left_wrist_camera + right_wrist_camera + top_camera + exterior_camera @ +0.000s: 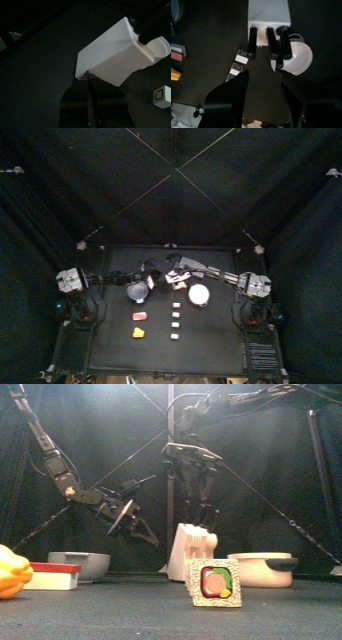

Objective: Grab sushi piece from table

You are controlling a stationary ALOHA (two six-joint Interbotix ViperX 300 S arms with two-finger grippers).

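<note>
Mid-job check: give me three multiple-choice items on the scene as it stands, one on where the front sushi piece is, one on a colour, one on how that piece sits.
1. Where is the front sushi piece? A on a plate; B on the table, in front of the white knife block; C up in the air.
2. What colour is the pepper? A yellow; B blue; C purple.
3. How does the sushi piece sit? A upright on edge; B flat; C stacked on another.
Answers: B, the front view shows it on the tabletop before the knife block; A, its lobes are yellow-orange; A, its filling faces the front camera.
</note>
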